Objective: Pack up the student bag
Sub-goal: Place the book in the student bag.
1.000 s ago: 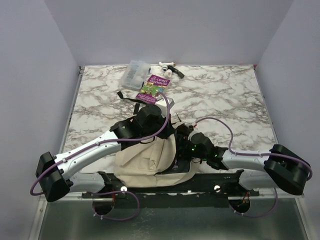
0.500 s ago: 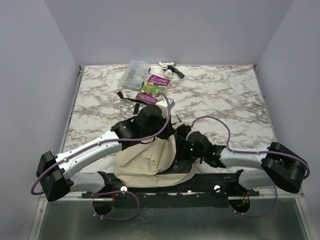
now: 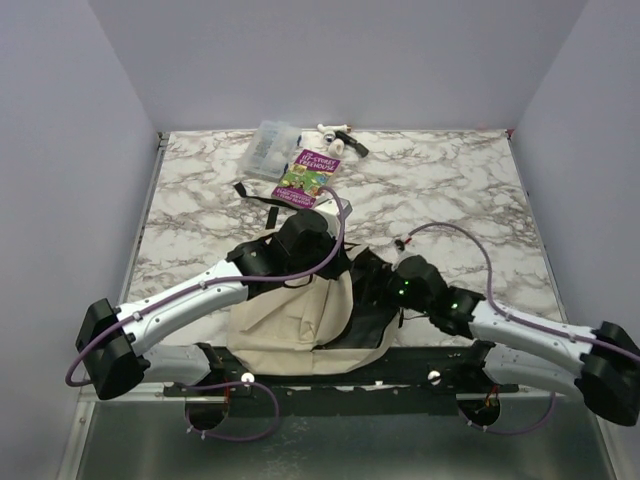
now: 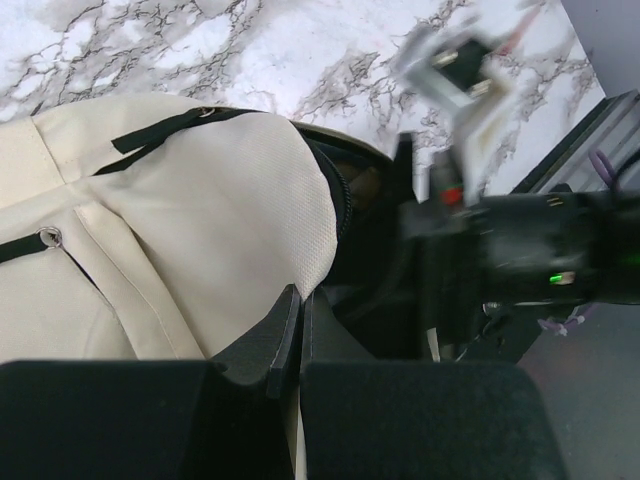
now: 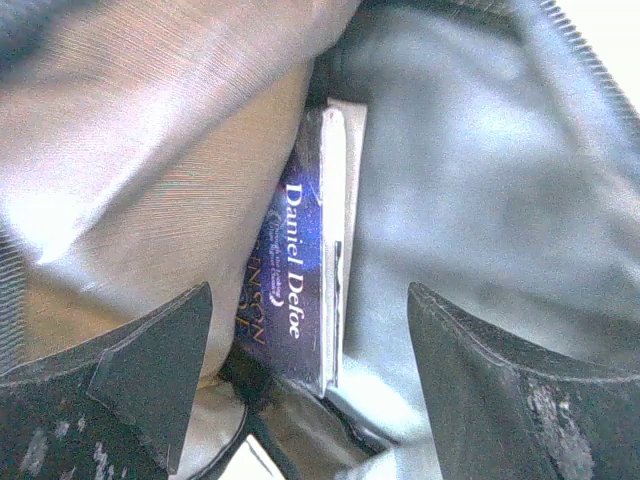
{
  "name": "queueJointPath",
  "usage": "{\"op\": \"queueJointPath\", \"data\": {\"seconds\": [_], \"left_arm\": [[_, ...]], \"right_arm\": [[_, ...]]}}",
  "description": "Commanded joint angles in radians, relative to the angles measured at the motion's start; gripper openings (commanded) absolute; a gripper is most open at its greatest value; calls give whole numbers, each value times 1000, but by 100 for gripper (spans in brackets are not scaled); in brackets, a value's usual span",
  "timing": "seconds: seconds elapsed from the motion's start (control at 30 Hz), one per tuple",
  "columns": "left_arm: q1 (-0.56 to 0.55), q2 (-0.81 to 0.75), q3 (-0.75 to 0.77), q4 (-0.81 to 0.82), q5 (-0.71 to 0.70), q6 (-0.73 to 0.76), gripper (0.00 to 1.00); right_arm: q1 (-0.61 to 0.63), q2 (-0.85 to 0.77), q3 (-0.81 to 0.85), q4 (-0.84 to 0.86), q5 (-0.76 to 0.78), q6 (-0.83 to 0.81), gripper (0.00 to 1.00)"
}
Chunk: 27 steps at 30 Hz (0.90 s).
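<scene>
The beige student bag (image 3: 285, 322) lies at the near edge of the table with its mouth open to the right, showing the black lining. My left gripper (image 4: 300, 296) is shut on the edge of the bag's beige flap (image 4: 210, 215) and holds it up. My right gripper (image 5: 310, 292) is open at the bag's mouth (image 3: 372, 292), its fingers on either side of a dark blue book (image 5: 298, 285) with "Daniel Defoe" on the cover. The book stands inside the bag against the lining and neither finger touches it.
A purple paperback (image 3: 308, 176) lies at the back of the table. Behind it are a clear plastic box (image 3: 270, 146) and small white and black items (image 3: 340, 138). The bag's black strap (image 3: 256, 196) trails toward the back left. The right arm (image 4: 520, 250) is close beside the left gripper.
My right arm has moved up a little, still in the bag's mouth, and its elbow has swung to the right. The left gripper still holds the flap.
</scene>
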Motion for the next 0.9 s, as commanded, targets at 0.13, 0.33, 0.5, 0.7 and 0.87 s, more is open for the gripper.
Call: {"op": "queueJointPath", "data": {"seconds": [0.13,0.33,0.5,0.7,0.87], "left_arm": [[7,38,-39,31,28,-68,0],[-1,93,-74,92,139,-92,6],[10,171,-50,120,288,-60,58],[136,84,-92,150,350,-51,74],[313,-25,-133,153,323,-82,86]], "right_arm": [[-24,-336,146,-597,343,-106,82],[-43,-351,334,-736,564,-193,87],[-75,-224,479,-588,530,-328,90],[-259,42,590,-397,197,-396,91],[-347,260,674,-298,57,-362,92]]}}
